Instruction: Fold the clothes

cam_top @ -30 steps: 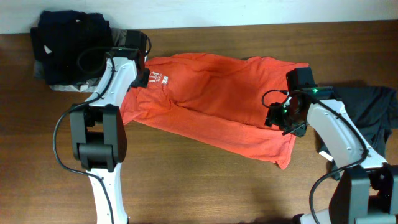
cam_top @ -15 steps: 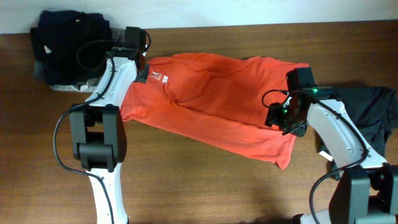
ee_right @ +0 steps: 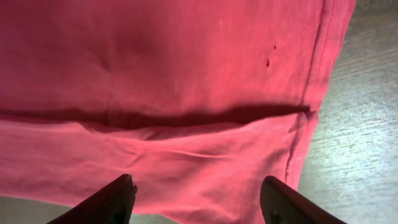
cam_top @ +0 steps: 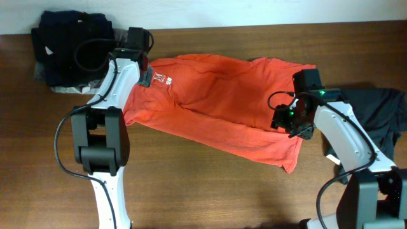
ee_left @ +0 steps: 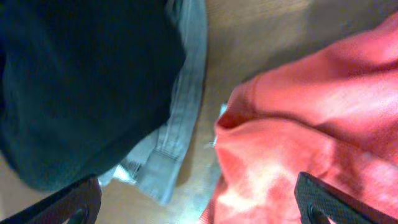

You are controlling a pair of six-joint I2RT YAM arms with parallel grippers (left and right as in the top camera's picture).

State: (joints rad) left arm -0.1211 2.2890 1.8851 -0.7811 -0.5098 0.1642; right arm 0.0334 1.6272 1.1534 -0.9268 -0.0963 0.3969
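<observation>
The clothes, a red-orange T-shirt with white lettering, lie spread lengthwise across the table. My left gripper hovers at the shirt's back-left corner, next to the lettering. In the left wrist view that gripper is wide open, with the shirt's edge under its right finger and bare table in the gap. Over the shirt's right part my right gripper is open. The right wrist view shows this gripper above a folded-over layer of the shirt, holding nothing.
A dark navy pile on a grey garment sits at the back left, close to my left gripper; both garments show in the left wrist view. A charcoal garment lies at the right edge beside my right arm.
My left gripper moved slightly toward the back-left with the shirt's corner, and its jaws now stand wide apart off the cloth. The right arm has not moved.
</observation>
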